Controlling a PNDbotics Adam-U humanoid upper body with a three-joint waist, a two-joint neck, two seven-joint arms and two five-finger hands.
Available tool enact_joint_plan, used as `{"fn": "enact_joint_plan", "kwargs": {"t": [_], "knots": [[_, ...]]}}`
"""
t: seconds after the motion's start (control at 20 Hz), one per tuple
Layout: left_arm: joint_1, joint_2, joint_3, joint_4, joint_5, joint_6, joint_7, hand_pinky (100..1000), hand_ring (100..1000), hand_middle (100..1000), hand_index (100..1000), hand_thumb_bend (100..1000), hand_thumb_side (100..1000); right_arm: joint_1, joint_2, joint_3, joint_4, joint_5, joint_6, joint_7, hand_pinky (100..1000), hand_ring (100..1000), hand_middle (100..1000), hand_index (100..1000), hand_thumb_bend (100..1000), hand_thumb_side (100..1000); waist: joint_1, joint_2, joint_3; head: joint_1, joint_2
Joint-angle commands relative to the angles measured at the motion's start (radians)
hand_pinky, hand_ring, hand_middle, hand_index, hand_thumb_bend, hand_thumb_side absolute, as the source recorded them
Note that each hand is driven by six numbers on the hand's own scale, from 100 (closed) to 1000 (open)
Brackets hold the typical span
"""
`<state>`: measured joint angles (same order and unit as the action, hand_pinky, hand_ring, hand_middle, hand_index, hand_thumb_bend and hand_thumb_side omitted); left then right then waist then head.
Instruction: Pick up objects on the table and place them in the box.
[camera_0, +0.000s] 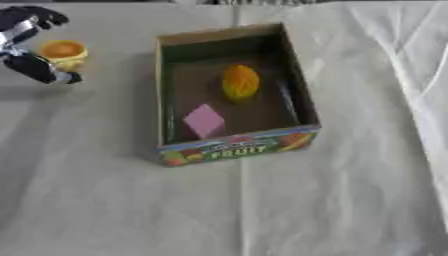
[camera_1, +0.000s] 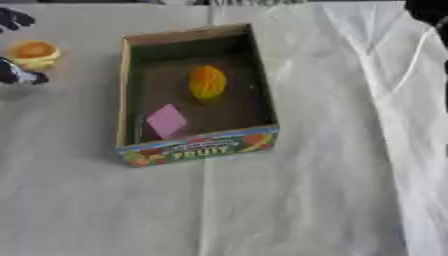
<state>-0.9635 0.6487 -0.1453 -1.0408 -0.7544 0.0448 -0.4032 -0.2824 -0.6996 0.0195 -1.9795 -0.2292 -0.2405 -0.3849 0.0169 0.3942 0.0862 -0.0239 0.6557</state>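
A cardboard box (camera_0: 234, 149) with a printed "FRUIT" front wall stands open in the middle of the table. Inside it lie a yellow-orange rounded fruit (camera_0: 240, 82) towards the back and a pink block (camera_0: 204, 120) near the front left. At the far left, a small orange and yellow cup-shaped thing (camera_0: 63, 54) stands on the cloth. My left hand (camera_0: 33, 67) is spread around it, fingers above and thumb below, with gaps showing on both sides. A dark part of my right arm (camera_1: 429, 11) shows in the upper right corner of the right eye view; its fingers are hidden.
A white cloth (camera_0: 262, 210) with folds covers the table. A raised crease runs down the right side (camera_1: 385, 75).
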Motion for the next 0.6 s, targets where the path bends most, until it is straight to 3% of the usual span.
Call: {"fn": "enact_joint_plan", "kwargs": {"t": [0.05, 0.35, 0.6], "knots": [[-0.031, 0.02, 0.024, 0.04, -0.051, 0.005, -0.003, 887, 893, 856, 927, 623, 100, -0.012, -0.021, -0.006, -0.021, 0.004, 0.002, -0.006, 819, 731, 733, 738, 100, 777, 0.003, -0.017, -0.003, 0.006, -0.02], [-0.041, 0.024, 0.037, 0.08, -0.144, 0.01, 0.001, 890, 894, 857, 930, 613, 100, -0.012, -0.022, -0.004, -0.021, 0.001, -0.002, -0.009, 818, 726, 728, 735, 100, 773, 0.005, -0.012, -0.008, 0.009, -0.025], [-0.053, 0.021, 0.048, 0.09, -0.183, 0.023, 0.015, 880, 887, 850, 928, 543, 100, -0.014, -0.021, -0.002, -0.021, -0.002, -0.003, -0.009, 817, 725, 726, 734, 100, 772, 0.006, -0.008, -0.012, 0.01, -0.027]]}}
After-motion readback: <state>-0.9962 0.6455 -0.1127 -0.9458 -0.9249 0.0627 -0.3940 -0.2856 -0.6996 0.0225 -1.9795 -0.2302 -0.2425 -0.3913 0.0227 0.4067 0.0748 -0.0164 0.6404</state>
